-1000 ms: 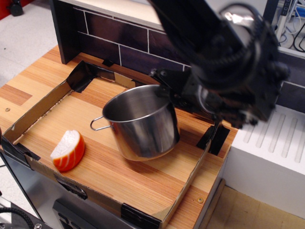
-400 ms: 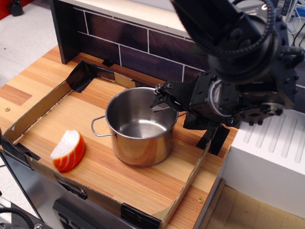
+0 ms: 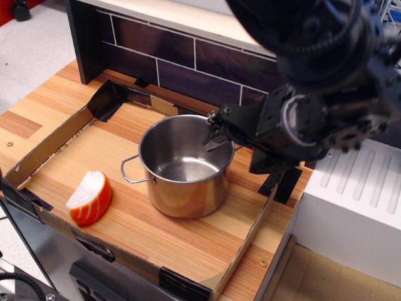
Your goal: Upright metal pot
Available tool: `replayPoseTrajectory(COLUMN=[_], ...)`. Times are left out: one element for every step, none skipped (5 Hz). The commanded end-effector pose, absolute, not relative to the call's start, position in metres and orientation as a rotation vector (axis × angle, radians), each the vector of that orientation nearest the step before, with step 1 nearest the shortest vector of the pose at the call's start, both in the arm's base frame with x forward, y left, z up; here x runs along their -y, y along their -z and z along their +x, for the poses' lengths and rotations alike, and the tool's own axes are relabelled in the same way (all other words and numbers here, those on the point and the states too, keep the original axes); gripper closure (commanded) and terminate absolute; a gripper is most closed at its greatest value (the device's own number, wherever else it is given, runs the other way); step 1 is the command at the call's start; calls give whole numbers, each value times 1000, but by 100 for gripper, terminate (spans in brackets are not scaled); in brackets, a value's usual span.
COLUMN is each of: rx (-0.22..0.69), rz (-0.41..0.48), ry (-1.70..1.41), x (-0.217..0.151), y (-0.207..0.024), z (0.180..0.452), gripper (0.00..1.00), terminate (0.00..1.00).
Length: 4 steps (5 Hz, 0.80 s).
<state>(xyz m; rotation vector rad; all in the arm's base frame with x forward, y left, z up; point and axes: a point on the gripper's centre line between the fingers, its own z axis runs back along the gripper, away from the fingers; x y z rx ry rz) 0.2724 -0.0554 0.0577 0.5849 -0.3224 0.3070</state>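
Observation:
The metal pot (image 3: 187, 188) stands upright on the wooden board, its open mouth facing up, with one wire loop handle (image 3: 130, 170) pointing left. My gripper (image 3: 212, 132) is at the pot's far right rim, just above it. Its two dark fingers are spread a little apart, with the pot's right rim and the board showing between them, and they hold nothing. The pot's right handle is hidden behind the gripper.
An orange-white food piece (image 3: 91, 197) lies at the board's front left. A low cardboard wall (image 3: 55, 135) rings the board. A dark brick-pattern back panel (image 3: 156, 50) stands behind. A white ribbed unit (image 3: 357, 200) is on the right.
The pot went from tilted to standing upright on the board. My gripper has since shifted slightly right and its fingers have spread a little at the rim.

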Motion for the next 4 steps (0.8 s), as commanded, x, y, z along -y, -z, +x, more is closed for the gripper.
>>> replayPoseTrajectory(rx=[86,26,51,51], rz=[201,87,60,60], ry=[-332,-359,-362,-362], x=[59,50,38,38], y=[-131,-165,-192,-192], z=[274,276,277,277], gripper=[0,0,0,0], terminate=[0,0,0,0])
